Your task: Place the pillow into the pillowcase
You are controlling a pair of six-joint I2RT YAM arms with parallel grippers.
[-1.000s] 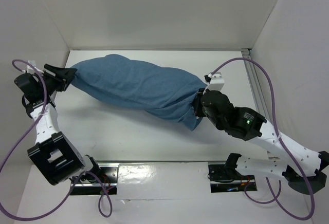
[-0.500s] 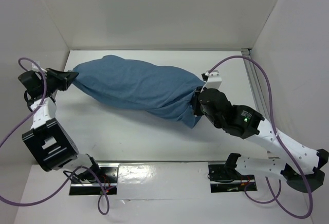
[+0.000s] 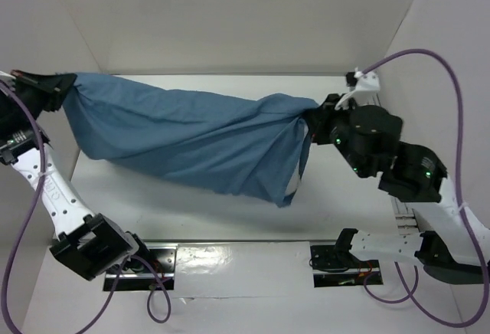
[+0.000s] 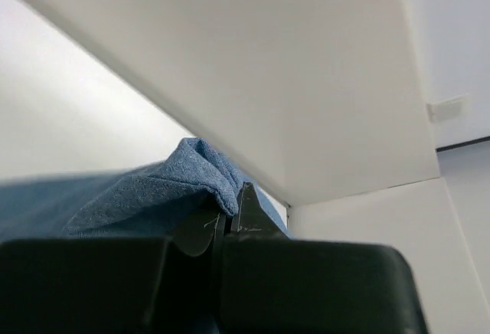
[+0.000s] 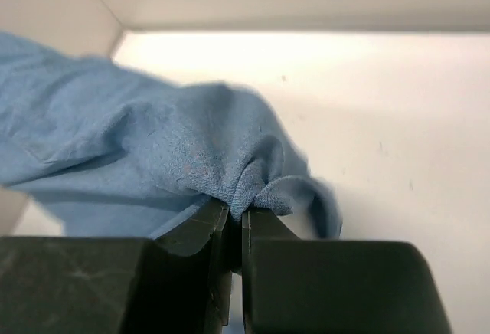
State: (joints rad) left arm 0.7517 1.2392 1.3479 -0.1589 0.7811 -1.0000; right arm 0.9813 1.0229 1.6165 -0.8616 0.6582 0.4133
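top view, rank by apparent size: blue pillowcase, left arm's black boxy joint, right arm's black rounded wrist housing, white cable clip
1. wrinkly blue cloth pillowcase
2. black boxy joint on the left arm and black rounded wrist housing on the right arm: look alike, no ranking
3. small white plastic cable clip

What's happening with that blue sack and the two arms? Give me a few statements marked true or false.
1. The pillowcase is strung between both arms. True.
2. The left gripper is open, clear of the cloth. False: it is shut on the pillowcase's end.
3. The right gripper pinches bunched blue cloth. True.
4. The pillowcase is folded into a neat square. False: it is stretched long and wrinkled.
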